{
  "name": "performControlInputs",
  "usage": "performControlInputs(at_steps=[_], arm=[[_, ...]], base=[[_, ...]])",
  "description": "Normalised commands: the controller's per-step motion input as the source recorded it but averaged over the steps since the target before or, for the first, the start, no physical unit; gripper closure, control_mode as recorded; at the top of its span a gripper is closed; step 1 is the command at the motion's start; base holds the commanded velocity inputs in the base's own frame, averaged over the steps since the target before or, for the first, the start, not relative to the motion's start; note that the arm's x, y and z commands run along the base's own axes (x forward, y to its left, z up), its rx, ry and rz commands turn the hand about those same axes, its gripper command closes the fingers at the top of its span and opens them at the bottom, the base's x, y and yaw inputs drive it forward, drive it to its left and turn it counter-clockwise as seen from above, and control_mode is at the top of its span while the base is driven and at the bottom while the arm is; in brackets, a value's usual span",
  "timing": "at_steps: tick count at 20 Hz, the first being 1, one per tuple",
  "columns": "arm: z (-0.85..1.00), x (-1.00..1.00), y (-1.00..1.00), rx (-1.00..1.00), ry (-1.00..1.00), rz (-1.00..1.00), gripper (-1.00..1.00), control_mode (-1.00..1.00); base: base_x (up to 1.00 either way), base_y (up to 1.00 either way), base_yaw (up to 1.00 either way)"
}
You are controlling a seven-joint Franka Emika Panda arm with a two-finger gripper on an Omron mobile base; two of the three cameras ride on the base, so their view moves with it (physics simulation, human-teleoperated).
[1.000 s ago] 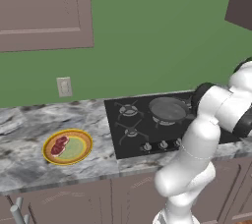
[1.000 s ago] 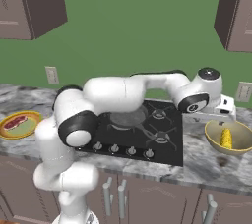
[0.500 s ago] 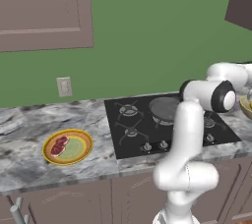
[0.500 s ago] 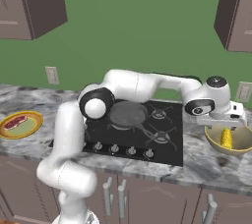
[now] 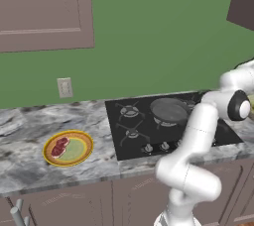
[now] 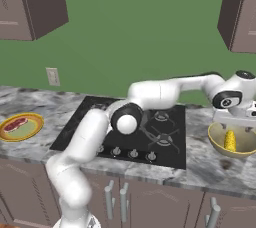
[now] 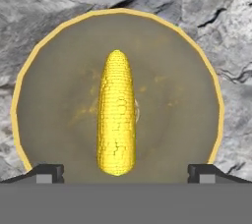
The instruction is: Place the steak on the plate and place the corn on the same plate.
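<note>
Yellow corn waits beneath wide-spread jaws; the steak is already plated.

Jaws stand wide apart and hold nothing, their tips (image 7: 126,171) flanking the corn (image 7: 116,118), which lies directly below in the tan bowl (image 7: 197,120) on the table. Its long axis runs across the line between the tips, tapered end pointing away. Far off to the side, the steak (image 5: 60,146) rests on the plate (image 5: 82,154); by my judgement, half remains.
</note>
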Motion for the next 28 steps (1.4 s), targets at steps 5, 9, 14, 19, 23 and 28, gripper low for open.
performControlInputs(at_steps=[5,9,14,19,23,28], arm=[[-0.20,0.13,0.14,0.02,0.08,-0.01,-1.00,-1.00],[-0.58,0.01,0.01,0.05,0.00,-0.02,-1.00,-1.00],[-0.40,0.10,0.07,0.02,0.00,-0.01,-1.00,-1.00],[-0.20,0.24,0.25,0.00,0.04,0.00,-1.00,-1.00],[-0.15,0.22,0.09,0.00,0.06,0.00,-1.00,-1.00],[-0.08,0.20,-0.25,-0.02,0.06,0.00,-1.00,-1.00]], base=[[0.00,0.00,0.00],[0.00,0.00,0.00],[0.00,0.00,0.00],[0.00,0.00,0.00],[0.00,0.00,0.00],[0.00,0.00,0.00]])
